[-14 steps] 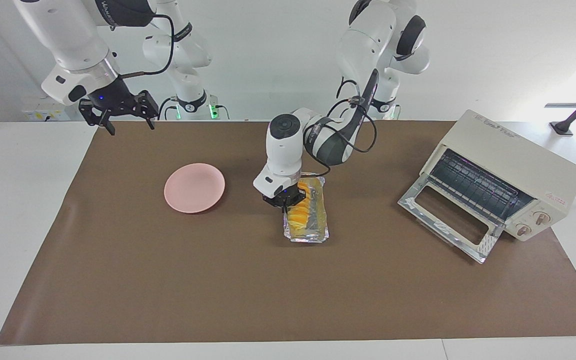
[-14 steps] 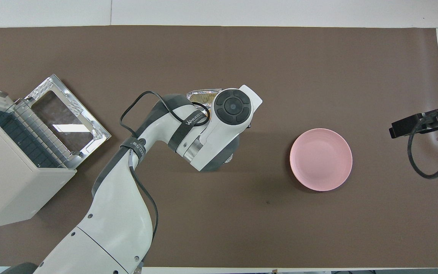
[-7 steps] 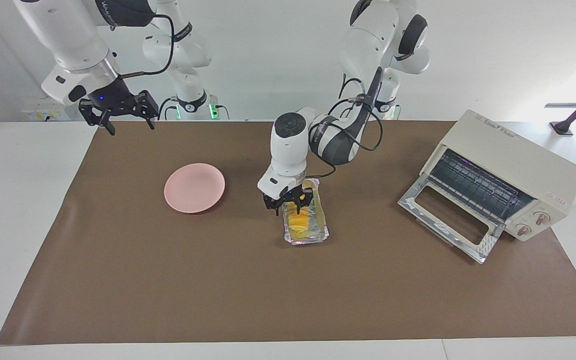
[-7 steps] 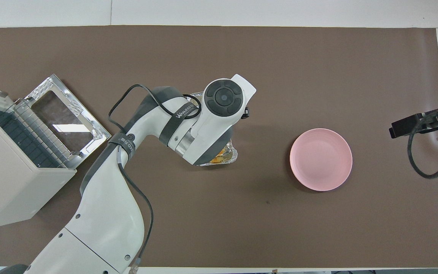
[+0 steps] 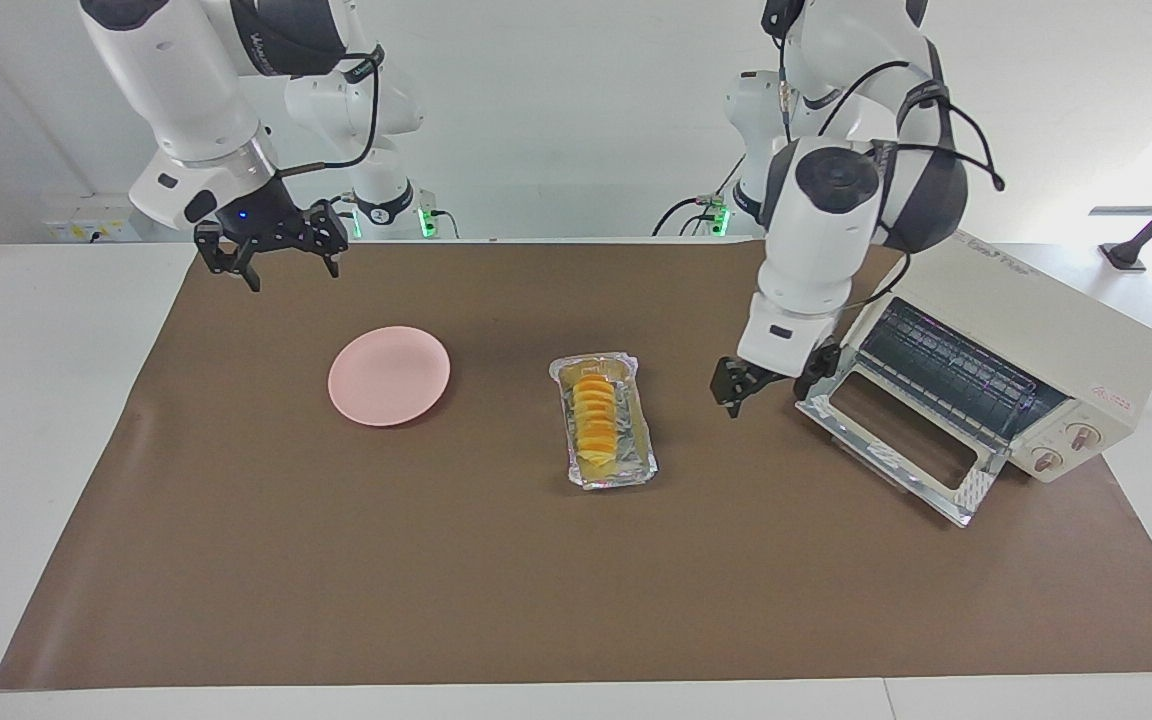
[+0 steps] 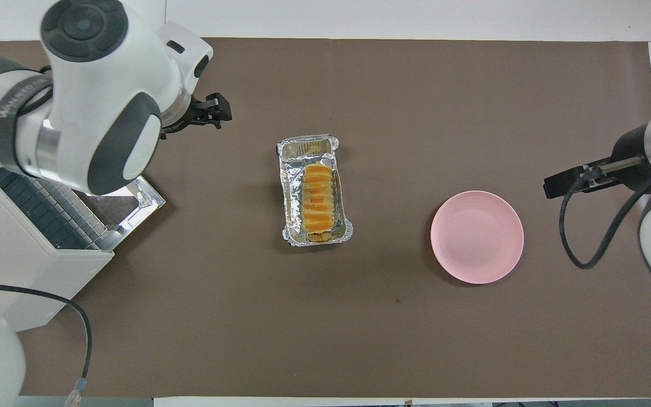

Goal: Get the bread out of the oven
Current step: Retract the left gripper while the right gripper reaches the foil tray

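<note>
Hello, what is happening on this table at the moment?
The bread lies in its foil tray on the table, out of the oven, whose door hangs open. The left claw hovers empty by that door. The right claw, open, waits above the table near the pink plate.

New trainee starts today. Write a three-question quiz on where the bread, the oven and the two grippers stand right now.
1. True or false: the bread is on the oven rack.
2. Which lies between the oven and the pink plate? A) the foil tray B) a mug C) a knife
3. What does the left gripper hold, and where is the right gripper?

Key
1. False: it lies in the foil tray on the brown mat, and the oven door hangs open.
2. A
3. Nothing; it hangs beside the open door. The right gripper hovers near the plate, over the mat's right side.
</note>
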{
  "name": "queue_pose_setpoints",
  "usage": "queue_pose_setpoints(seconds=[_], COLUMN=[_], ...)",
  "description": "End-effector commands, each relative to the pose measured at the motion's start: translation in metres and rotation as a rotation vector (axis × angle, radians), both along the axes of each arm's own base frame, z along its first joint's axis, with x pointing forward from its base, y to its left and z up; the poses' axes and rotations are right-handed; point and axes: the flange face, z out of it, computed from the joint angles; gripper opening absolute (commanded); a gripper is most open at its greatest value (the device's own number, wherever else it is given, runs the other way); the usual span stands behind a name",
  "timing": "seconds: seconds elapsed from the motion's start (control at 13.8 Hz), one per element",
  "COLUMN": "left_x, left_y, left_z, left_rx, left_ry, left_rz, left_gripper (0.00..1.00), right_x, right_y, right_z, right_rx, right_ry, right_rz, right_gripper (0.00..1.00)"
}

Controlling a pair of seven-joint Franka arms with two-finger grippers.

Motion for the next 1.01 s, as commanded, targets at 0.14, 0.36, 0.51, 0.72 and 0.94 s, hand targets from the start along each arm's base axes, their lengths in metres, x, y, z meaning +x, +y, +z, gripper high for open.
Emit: queue_pose_setpoints(seconds=[0.14,0.36,0.51,0.72,0.94], left_x=[-0.045,-0.089,-0.104,-0.103,-0.101], left_y=[0.11,0.15,0.158,0.155,0.161], left_z=[0.053,0.072,0.081,0.083,0.081], left_rx=[0.027,0.033,0.029,-0.024,-0.023], left_ry=[0.166,0.193,0.222,0.215,0.212], left_rz=[-0.118,-0.088,-0.075,-0.151,-0.153], left_gripper=[1.0,1.0,1.0,1.0,1.0], right_x=[0.03,0.04,0.042,0.064,0.072], right_y=[0.11,0.182,0.215,0.286,0.299], right_z=[-0.067,-0.1,-0.129,-0.191,-0.226], right_rx=[0.013,0.014,0.008,-0.063,-0.046], right_ry=[0.013,0.013,0.011,0.003,-0.054], right_rz=[-0.096,-0.164,-0.171,-0.222,-0.218], right_gripper=[1.0,1.0,1.0,1.0,1.0])
